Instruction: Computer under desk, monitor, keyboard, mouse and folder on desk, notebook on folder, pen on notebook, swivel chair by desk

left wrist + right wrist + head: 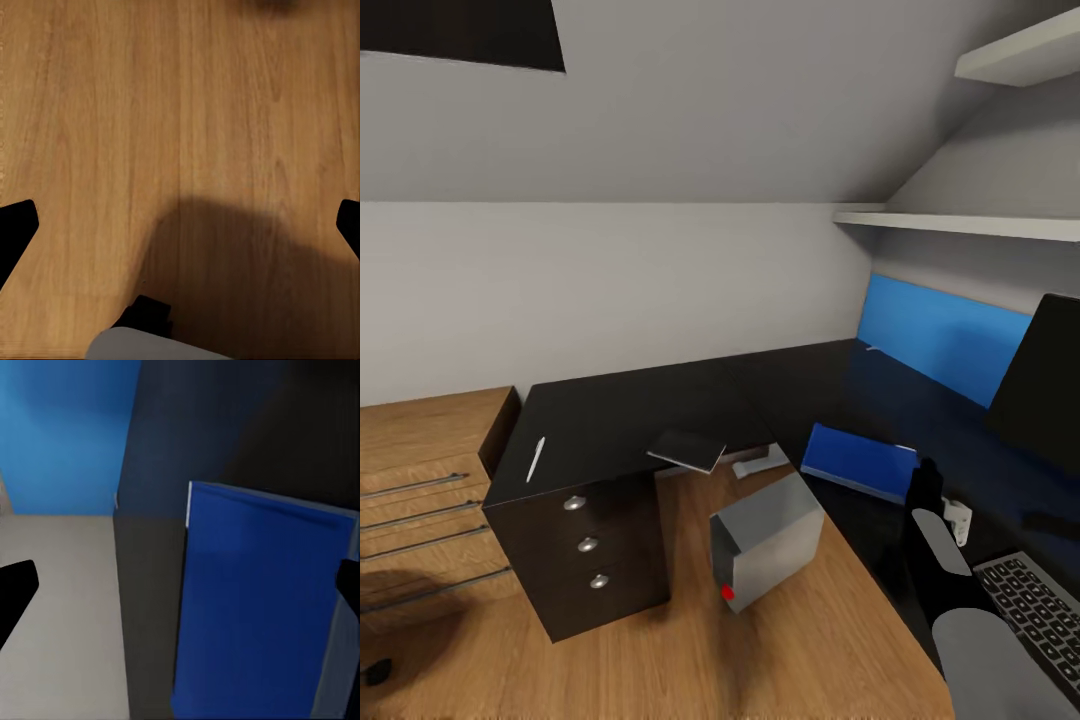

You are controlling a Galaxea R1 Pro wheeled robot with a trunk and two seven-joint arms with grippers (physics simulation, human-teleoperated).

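Half the monitor point(1048, 385) cut off

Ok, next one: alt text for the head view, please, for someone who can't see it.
A black corner desk holds a blue folder, a pale pen, a flat grey notebook, a keyboard and a monitor's edge. The right arm's tool hangs beside the folder. A grey computer sits tilted on the wooden floor.
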